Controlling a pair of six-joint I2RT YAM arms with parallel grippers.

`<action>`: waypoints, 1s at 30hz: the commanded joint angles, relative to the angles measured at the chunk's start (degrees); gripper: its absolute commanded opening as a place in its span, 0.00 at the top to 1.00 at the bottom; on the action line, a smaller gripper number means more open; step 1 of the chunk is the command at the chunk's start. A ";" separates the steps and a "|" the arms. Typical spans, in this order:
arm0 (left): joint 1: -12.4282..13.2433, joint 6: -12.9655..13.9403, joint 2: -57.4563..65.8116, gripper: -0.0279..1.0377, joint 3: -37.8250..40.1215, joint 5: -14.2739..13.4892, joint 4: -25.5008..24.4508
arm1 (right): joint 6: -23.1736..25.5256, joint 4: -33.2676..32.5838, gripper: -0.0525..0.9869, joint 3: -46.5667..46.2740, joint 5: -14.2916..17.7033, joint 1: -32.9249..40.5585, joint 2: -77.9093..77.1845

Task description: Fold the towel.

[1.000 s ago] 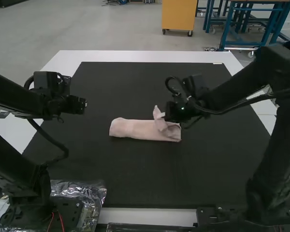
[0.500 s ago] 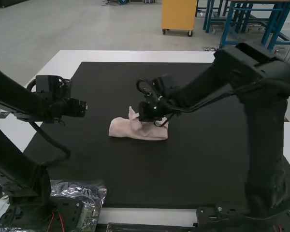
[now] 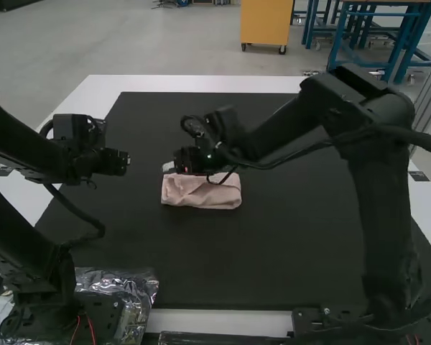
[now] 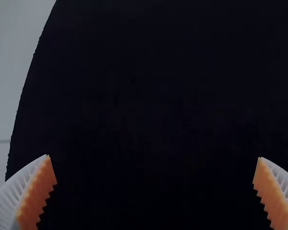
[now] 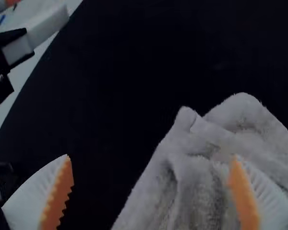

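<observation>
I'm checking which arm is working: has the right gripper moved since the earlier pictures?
Yes. In the high view, the right gripper has travelled left across the black mat, closer to the mat's left edge.

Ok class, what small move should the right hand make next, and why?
Probably move the right hand back to the right and down onto the towel: its fingers are open, one over the towel, apparently gripping nothing, and the towel lies in a compact, wrinkled bundle on the black mat.

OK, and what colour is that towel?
The towel is pale pink, seen best in the high view.
</observation>
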 commanded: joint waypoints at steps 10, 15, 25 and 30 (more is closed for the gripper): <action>0.06 -0.58 0.83 0.07 -0.09 -0.55 0.53 | 3.15 15.39 0.97 -10.68 -1.39 -5.44 -10.36; 0.15 -0.58 0.83 0.07 -0.18 -3.63 1.85 | 2.80 18.21 0.97 -15.34 -1.92 -5.62 -9.65; -3.10 -1.19 0.83 0.07 1.67 -8.20 3.25 | 2.80 21.90 0.97 -18.50 -3.06 -5.53 -3.94; -3.98 -1.89 0.83 0.07 3.78 -8.64 1.76 | 2.71 23.48 0.97 -18.42 -3.24 -5.44 -0.07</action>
